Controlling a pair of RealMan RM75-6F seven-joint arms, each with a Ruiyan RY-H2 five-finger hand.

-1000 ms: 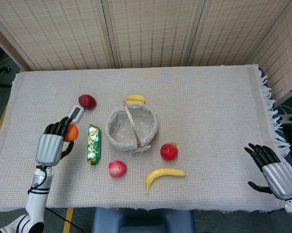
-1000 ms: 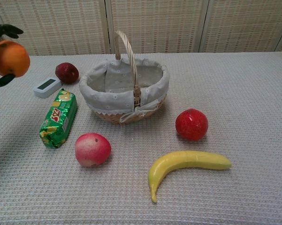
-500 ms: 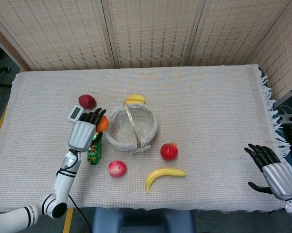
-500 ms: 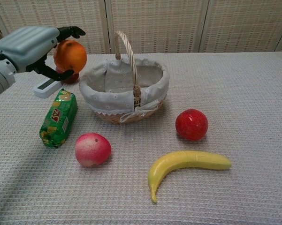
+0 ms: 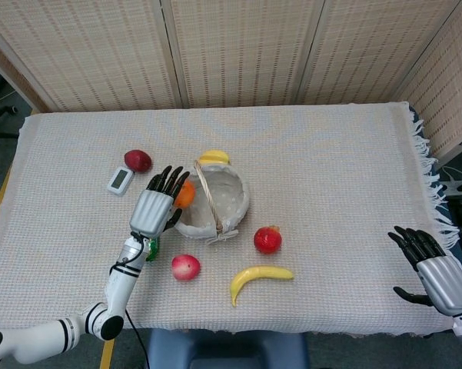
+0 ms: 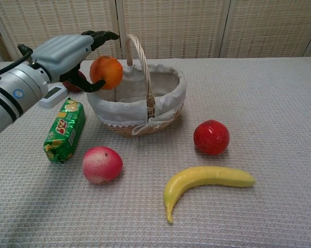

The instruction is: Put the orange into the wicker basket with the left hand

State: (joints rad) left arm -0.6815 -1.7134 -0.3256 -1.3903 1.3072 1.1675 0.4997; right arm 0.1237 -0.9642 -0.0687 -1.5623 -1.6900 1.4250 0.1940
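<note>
My left hand (image 5: 155,206) (image 6: 67,51) holds the orange (image 5: 184,194) (image 6: 106,72) in the air, over the left rim of the wicker basket (image 5: 232,206) (image 6: 165,111). The basket has a white cloth lining and an upright handle (image 6: 139,59) across its middle. Its inside looks empty in the chest view. My right hand (image 5: 434,269) rests at the table's right front corner, fingers spread, holding nothing.
Left of the basket lie a green snack packet (image 6: 65,129), a dark red fruit (image 5: 137,160) and a small white device (image 5: 119,180). In front lie a pink apple (image 6: 102,164), a red pomegranate (image 6: 211,137) and a banana (image 6: 207,181). A yellow fruit (image 5: 214,157) sits behind the basket.
My left hand has carried the orange to the right, from beside the white device over the snack packet to above the basket's left rim. The right hand has not moved.
</note>
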